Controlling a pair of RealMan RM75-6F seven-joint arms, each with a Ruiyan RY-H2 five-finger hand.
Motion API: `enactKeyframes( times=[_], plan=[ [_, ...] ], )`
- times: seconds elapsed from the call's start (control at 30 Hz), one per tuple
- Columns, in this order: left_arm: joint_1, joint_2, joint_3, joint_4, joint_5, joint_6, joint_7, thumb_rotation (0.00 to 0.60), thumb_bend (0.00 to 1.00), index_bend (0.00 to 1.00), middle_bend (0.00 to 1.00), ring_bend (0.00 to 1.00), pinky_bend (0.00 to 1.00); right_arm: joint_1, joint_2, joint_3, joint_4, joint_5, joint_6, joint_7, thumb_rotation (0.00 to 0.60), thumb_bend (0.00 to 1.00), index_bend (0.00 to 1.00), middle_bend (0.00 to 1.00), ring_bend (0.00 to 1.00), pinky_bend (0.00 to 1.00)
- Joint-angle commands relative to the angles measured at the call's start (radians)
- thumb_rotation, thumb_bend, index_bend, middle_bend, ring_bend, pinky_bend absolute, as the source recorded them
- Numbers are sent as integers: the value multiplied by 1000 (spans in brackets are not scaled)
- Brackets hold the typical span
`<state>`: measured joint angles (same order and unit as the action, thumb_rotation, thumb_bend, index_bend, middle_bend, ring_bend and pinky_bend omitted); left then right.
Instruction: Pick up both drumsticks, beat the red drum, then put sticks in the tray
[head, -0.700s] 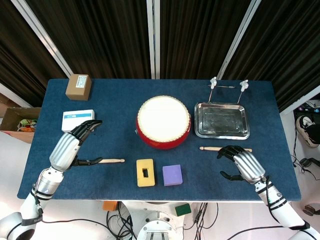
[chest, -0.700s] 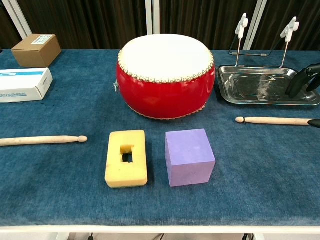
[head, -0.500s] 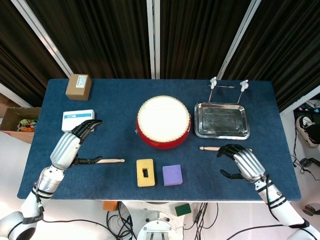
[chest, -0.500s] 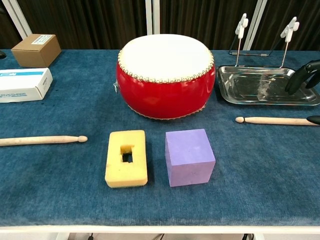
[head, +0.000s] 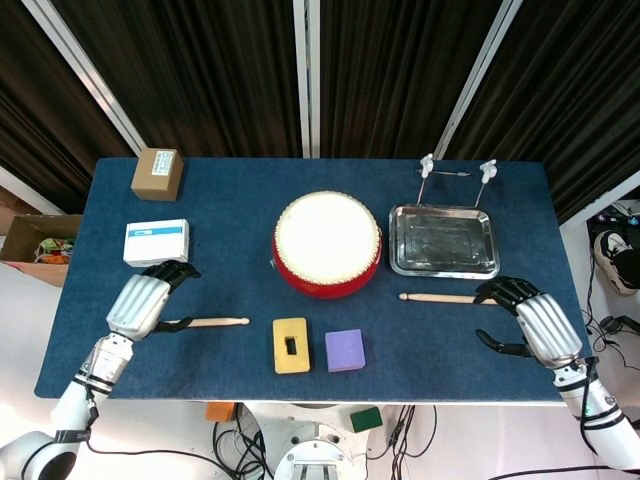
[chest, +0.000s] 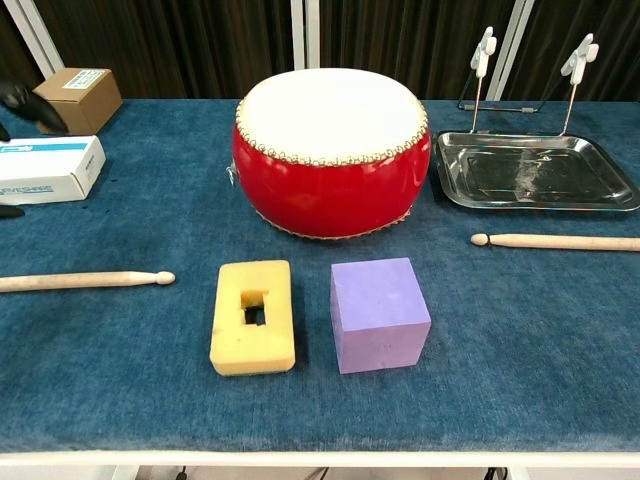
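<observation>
both hands are released: the left hand beside one drumstick, the right hand beside the other drumstick.

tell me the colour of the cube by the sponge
Purple cube; clearest in the chest view.

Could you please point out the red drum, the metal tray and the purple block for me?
red drum (chest: 330, 190): chest view, on its red side wall.
metal tray (chest: 455, 192): chest view, on its near-left rim.
purple block (chest: 378, 292): chest view, on its top face.
</observation>
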<state>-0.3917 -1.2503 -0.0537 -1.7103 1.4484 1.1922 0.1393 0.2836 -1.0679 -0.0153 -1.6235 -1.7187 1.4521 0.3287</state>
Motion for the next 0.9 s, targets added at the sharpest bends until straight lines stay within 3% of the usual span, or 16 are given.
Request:
enactKeyframes(
  times=[0.03, 0.3, 0.9],
  plan=[
    [-18, -78, 19, 38, -111, -76, 160, 600, 191, 337, 310, 268, 340, -3, 0, 2, 1, -2, 4, 6, 600, 240, 428, 354, 225, 320],
    [-24, -183, 28, 85, -198, -85, 315, 600, 234, 403, 347, 302, 362, 4, -13, 4, 4, -1, -14, 8, 600, 240, 428, 354, 225, 320],
    [-18, -270, 53, 162, -233, -66, 404, 600, 348, 442, 284, 274, 357, 4, -28, 9, 15, 21, -30, 19, 600, 239, 427, 353, 225, 320]
  ],
)
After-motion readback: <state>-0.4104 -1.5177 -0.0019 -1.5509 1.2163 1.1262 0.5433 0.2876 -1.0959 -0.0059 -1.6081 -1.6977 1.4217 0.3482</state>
